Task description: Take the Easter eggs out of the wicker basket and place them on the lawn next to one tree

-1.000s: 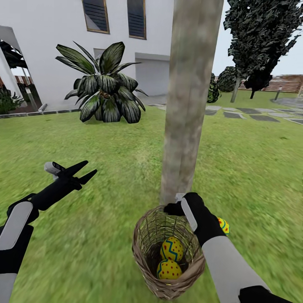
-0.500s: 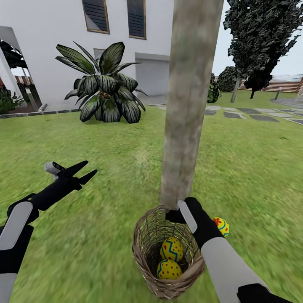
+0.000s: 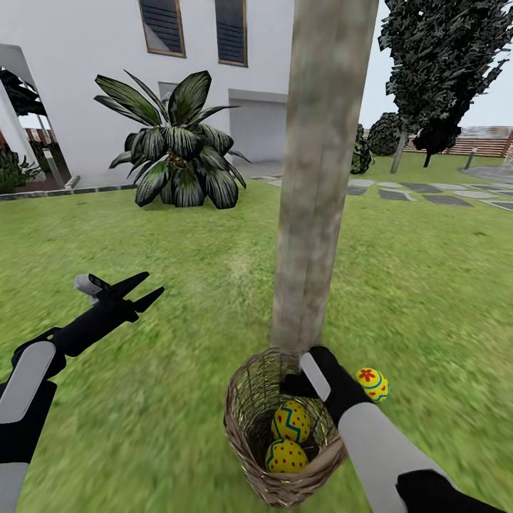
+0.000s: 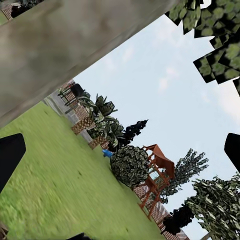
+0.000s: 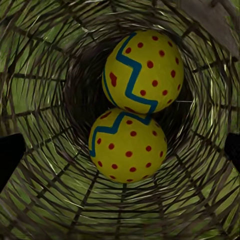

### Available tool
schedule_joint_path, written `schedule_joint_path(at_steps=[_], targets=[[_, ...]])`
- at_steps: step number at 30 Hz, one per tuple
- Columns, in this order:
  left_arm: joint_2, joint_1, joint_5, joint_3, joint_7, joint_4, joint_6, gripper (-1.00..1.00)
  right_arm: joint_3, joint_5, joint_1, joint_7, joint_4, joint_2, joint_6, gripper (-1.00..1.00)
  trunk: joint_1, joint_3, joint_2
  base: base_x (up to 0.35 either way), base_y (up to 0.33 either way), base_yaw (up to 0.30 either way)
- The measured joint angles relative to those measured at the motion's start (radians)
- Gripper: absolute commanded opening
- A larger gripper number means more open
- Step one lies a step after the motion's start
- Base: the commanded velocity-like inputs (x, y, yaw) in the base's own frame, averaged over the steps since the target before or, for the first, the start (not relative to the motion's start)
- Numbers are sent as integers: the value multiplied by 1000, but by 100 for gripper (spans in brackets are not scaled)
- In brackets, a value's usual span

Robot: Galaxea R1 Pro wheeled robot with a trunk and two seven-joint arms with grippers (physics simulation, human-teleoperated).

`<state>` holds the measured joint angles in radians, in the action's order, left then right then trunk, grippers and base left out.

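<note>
Green lawn (image 3: 178, 242) before a white house, with the wicker basket (image 3: 246, 434) touching the foot of the tree (image 3: 320, 178): 1 egg out, 2 to go.

1 Easter egg (image 3: 373, 383) lies on the grass just right of the trunk, so by my judgement about a third of the job is done. 2 eggs remain in the basket, one (image 3: 291, 420) resting against the far side of the other (image 3: 286, 457), and the right wrist view looks straight down onto them. The right gripper (image 3: 299, 372) hangs over the basket's far rim; its black fingertips stand wide apart at the edges of the right wrist view and hold nothing. The left gripper (image 3: 142, 288) hovers well to the left over bare grass, fingers spread, empty. Both remaining eggs must be lifted out and laid by this same tree.
</note>
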<state>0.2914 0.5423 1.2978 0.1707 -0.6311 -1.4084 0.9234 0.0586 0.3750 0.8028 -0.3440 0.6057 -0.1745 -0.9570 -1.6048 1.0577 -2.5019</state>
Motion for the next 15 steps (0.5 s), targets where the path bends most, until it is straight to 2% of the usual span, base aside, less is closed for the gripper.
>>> schedule_joint_path(at_steps=[7,15], targets=[[1,0,0,0,0,0,0,100,0,0,19,1,-35,0,-1,100,0,0,0,0,0,0],[0,0,0,1,1,1,0,100,2,-1,98,4,-93,0,-8,100,0,0,0,0,0,0]])
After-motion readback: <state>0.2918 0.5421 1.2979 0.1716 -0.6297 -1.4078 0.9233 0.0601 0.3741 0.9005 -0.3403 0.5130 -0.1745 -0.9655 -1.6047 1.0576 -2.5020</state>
